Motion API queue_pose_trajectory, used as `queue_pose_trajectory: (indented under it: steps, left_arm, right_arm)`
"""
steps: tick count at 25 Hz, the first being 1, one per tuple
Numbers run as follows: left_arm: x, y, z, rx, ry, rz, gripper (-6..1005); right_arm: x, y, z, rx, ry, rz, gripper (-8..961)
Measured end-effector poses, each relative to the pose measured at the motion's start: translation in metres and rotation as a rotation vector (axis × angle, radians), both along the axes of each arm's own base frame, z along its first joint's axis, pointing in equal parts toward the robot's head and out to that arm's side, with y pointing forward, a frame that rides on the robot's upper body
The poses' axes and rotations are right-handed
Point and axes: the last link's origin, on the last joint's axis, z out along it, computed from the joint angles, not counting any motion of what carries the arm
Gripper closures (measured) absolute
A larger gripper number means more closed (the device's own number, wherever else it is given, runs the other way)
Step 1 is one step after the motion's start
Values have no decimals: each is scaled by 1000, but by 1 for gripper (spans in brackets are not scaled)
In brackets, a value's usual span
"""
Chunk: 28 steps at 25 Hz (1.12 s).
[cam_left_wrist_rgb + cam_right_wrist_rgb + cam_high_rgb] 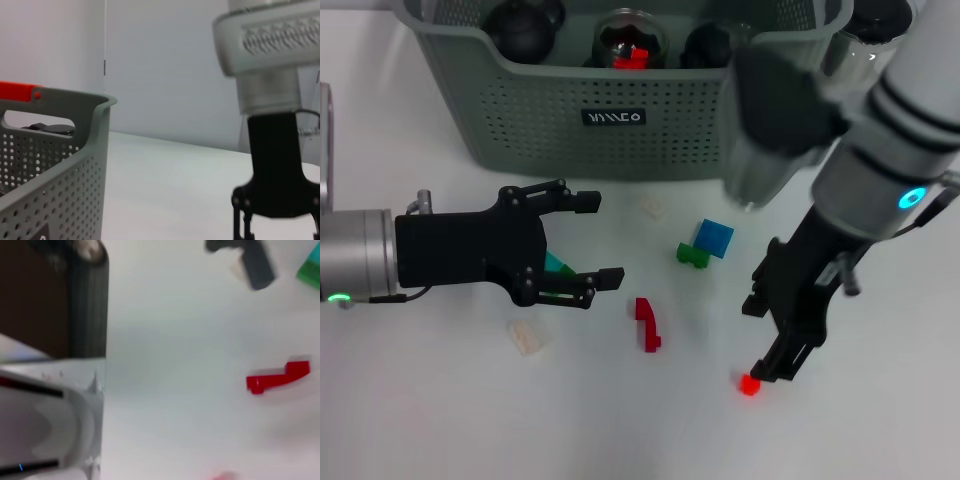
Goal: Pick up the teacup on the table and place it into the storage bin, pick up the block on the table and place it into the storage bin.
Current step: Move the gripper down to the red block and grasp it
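Blocks lie scattered on the white table (440,420) in front of the storage bin (620,130), which stands at the far edge with its upper part cut off by the head view. Inside the bin, dark rounded shapes and a clear domed thing with red pieces in it can be made out, but what they are cannot be told, and no teacup can be identified with certainty.

The left tool (588,240) is seen in the head view hovering over the table, its two black fingers spread wide with nothing between them; a teal block (558,265) is partly hidden behind its lower finger. Near it lies a pale block (526,337), hard to make out against the table, and another pale piece (651,208) lies closer to the bin.

The right tool (782,362) points down at a small red block (750,384), its tips still above the table; whether the block is touched cannot be told, but the fingers are wide apart. A blue block (715,238) and a green block (693,255) lie touching each other, and a long red block (646,323) lies between the two tools.

The long red block is also shown in the right wrist view (278,377), with the left of that picture taken up by what lies past the table's edge. Only the bin's corner and handle cut-out (55,165) and the other arm are shown in the left wrist view.
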Motion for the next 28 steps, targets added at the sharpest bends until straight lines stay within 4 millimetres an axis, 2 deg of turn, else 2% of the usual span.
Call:
queue_pose_trajectory:
  steps: [3,13,27,28]
  left_arm:
    - [0,1,0,5,1,5,139]
    - [-3,-1,0,12,-2,16,141]
    - [-5,-1,1,23,-3,21,144]
    - [-5,-1,1,24,-3,21,144]
  right_arm:
    - [0,-6,-14,-2,-53,45,163]
    - [2,-21,-40,0,-119,100,169]
    - [8,-31,-55,24,-155,136,195]
    - [8,-32,-56,26,-158,138,239]
